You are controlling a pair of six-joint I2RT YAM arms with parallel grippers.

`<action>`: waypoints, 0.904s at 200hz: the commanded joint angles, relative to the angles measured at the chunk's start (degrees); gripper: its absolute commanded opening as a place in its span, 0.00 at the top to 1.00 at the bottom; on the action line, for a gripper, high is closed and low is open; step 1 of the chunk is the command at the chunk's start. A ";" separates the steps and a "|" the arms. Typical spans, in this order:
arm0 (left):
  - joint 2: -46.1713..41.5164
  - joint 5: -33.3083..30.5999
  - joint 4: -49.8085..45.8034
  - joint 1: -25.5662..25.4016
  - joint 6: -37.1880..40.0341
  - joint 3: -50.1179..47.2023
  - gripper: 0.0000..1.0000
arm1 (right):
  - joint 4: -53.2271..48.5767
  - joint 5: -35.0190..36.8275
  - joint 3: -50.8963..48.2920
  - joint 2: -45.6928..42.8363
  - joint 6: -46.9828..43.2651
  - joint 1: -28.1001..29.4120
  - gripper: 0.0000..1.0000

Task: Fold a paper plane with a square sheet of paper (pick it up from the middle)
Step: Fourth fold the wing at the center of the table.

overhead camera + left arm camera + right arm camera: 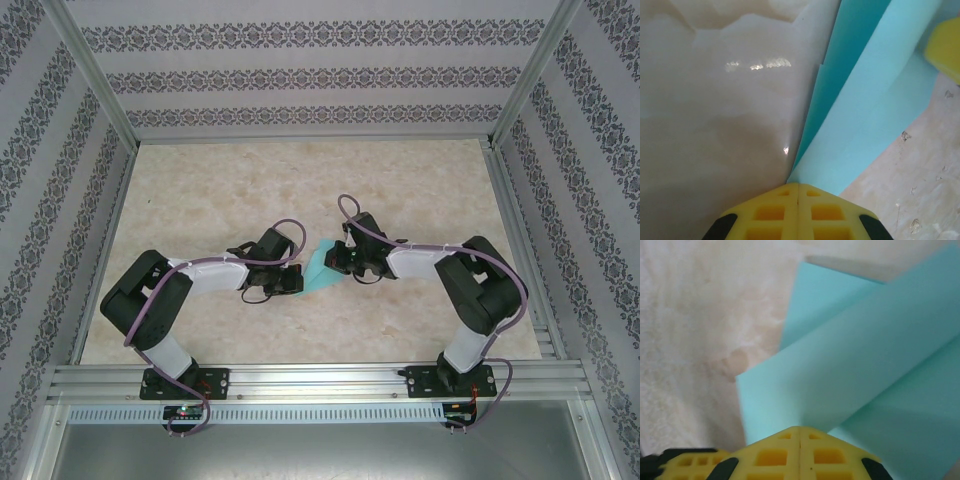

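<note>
The light-blue sheet of paper [320,268] lies on the table between my two grippers at mid-table, folded into overlapping layers and tapering to a point at its near end. My left gripper [299,282] is shut on its left edge; in the left wrist view the yellow fingers [775,212] meet with the paper [865,100] running out from their tip. My right gripper [339,261] is shut over the folded flap; its pads [771,456] are pressed together with the folded paper [850,365] fanning away.
The beige marbled table [250,190] is fenced by aluminium rails and patterned walls. Both arms reach inward from the near rail [320,385]. A yellow finger of the right gripper [945,45] shows at the upper right of the left wrist view.
</note>
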 commanded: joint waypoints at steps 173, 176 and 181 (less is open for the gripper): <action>2.64 -2.08 -7.68 0.32 1.64 -1.66 1.00 | 0.87 0.22 3.24 8.53 3.00 6.21 1.00; 2.64 -2.18 -7.92 0.32 1.64 -1.66 1.00 | 0.58 0.38 3.24 8.57 2.63 5.90 1.00; 2.71 -2.38 -8.21 0.32 1.78 -1.75 1.00 | 0.10 0.57 3.24 8.61 2.16 5.28 1.00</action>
